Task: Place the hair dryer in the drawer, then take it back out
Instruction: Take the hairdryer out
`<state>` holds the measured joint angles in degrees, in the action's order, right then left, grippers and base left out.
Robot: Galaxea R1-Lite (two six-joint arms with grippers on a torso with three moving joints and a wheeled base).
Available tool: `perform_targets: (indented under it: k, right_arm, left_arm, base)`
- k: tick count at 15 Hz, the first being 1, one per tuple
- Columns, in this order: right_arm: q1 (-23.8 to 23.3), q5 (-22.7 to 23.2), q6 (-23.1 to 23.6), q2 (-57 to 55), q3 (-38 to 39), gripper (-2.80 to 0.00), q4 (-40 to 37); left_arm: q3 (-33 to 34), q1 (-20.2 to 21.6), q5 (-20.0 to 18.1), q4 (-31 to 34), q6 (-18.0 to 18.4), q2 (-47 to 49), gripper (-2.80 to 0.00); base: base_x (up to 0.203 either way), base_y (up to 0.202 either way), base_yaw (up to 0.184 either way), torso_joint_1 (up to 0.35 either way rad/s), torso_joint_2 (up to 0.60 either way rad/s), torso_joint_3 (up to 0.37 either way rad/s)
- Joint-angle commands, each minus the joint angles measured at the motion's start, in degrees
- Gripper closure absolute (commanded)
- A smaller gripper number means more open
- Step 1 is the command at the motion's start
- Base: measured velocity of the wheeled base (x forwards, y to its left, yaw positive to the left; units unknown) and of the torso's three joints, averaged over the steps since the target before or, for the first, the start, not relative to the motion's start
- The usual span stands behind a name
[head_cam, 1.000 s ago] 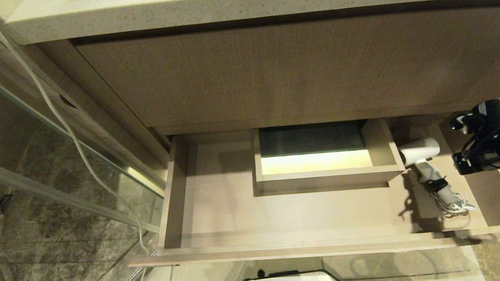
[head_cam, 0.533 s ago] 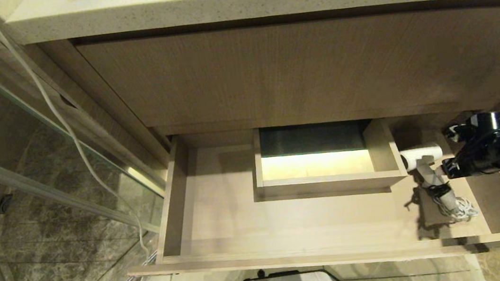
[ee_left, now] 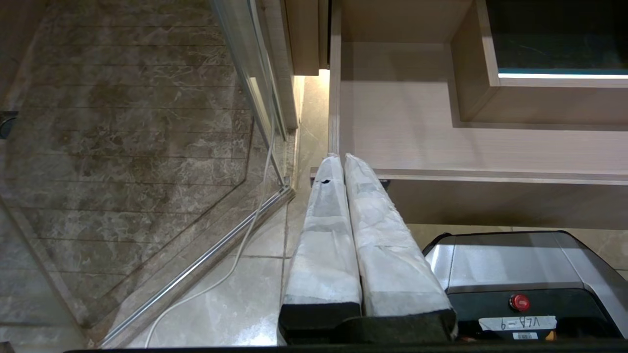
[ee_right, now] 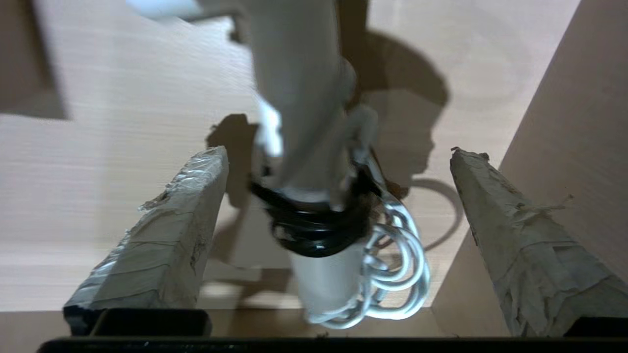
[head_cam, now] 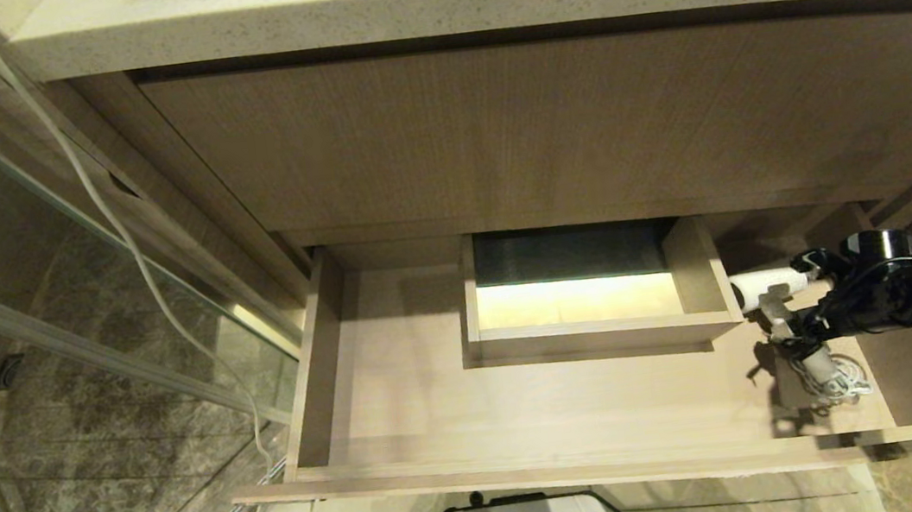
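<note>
The dryer (head_cam: 773,287) lies in the drawer (head_cam: 402,384), in its right-hand bay near the right wall, so the putting-in looks done and the taking-out is the step in hand. The right hand (head_cam: 806,309) reaches in from the right with its jaws spread wide, one finger (ee_right: 157,235) on each side of the handle, neither touching it; it holds nothing. The next move, I judge, calls for closing squarely on the handle and lifting clear of the drawer's front edge without snagging the cord. The dryer is small and white: short barrel pointing toward the middle box, slim handle running toward the front, cord coiled at its end under a black band. The left hand (ee_left: 351,162) is parked below the drawer's front left corner, fingers pressed together.
</note>
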<state>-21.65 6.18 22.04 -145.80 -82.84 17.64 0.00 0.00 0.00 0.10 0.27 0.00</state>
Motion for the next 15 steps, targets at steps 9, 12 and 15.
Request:
perform_targets:
  k: [9, 12, 15]
  right_arm:
    - [-2.4, 3.1, 0.5, -7.8, -6.6, -2.80, 0.9]
    - [-2.4, 4.2, 0.5, -9.4, -8.4, -2.80, 0.9]
    - [-2.7, 6.6, 0.6, -12.5, -10.9, -2.80, 1.0]
  left_arm:
    - [0.0, 0.0, 0.0, 0.0, 0.0, 0.0, 0.00]
    - [0.1, 0.0, 0.0, 0.0, 0.0, 0.0, 0.00]
    - [0.1, 0.0, 0.0, 0.0, 0.0, 0.0, 0.00]
  base:
    - [0.000, 0.000, 0.000, 0.000, 0.00, 0.000]
    - [0.000, 0.000, 0.000, 0.000, 0.00, 0.000]
    - [0.000, 0.000, 0.000, 0.000, 0.00, 0.000]
